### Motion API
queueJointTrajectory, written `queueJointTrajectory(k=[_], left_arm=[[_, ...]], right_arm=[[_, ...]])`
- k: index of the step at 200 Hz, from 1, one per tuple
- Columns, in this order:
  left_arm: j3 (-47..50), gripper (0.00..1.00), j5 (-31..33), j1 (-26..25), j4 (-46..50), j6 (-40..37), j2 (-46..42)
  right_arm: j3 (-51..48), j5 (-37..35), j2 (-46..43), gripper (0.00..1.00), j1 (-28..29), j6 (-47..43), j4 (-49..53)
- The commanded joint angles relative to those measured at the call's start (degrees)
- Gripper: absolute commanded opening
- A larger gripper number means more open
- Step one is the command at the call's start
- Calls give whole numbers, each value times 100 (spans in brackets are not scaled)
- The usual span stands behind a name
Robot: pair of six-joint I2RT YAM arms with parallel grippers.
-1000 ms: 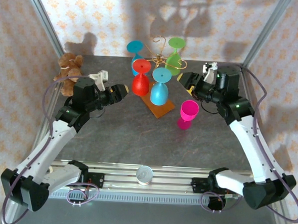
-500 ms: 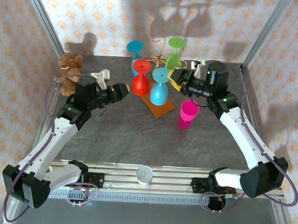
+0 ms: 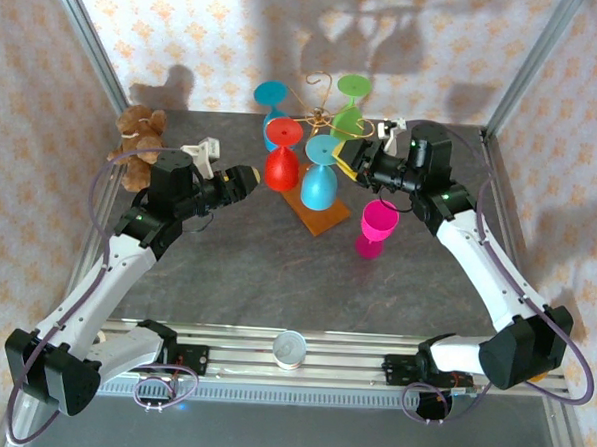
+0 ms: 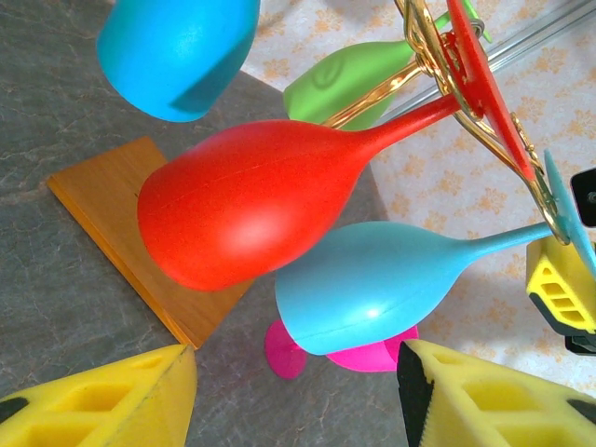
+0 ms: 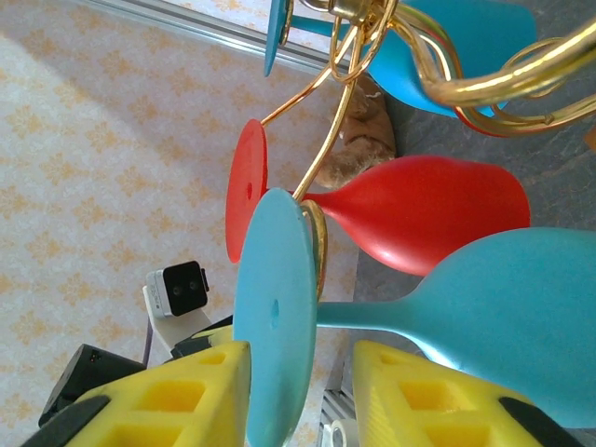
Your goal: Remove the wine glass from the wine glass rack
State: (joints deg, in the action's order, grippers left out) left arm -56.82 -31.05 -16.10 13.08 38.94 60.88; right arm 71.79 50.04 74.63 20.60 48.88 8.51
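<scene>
The wine glass rack [image 3: 315,111] is gold wire on a brown wooden base [image 3: 324,221]. Several wine glasses hang from it upside down: red [image 3: 280,169], light blue [image 3: 319,186], darker blue [image 3: 271,94] and green [image 3: 351,125]. My right gripper [image 3: 344,156] is at the rack's right side. In the right wrist view its yellow fingers [image 5: 177,396] stand either side of the light-blue glass's foot [image 5: 275,321], with a gap on the stem side; right gripper [image 5: 303,358] open. My left gripper [image 3: 249,176] is open and empty beside the red glass [image 4: 247,200].
A magenta glass [image 3: 376,226] stands upright on the table, right of the wooden base and under my right arm. A brown teddy bear [image 3: 139,135] sits at the back left. A roll of tape [image 3: 290,347] lies on the near rail.
My right gripper has moved left to the rack and narrowed its jaws around the light-blue glass's foot. The left gripper edged slightly toward the red glass, then stayed.
</scene>
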Motion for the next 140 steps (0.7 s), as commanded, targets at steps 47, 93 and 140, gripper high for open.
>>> queueJointTrajectory(k=[47,93,140], left_arm=[[158,59,130,19,-130,-27,-217],[161,59,159,20,-122,-18,-235],[223,59,162,20,-205,52,-218]], right_arm=[[199,146,49,28,36,16,-232],[221,131,73,22,32,25,-203],[213,115,35,18,33,25,-184]])
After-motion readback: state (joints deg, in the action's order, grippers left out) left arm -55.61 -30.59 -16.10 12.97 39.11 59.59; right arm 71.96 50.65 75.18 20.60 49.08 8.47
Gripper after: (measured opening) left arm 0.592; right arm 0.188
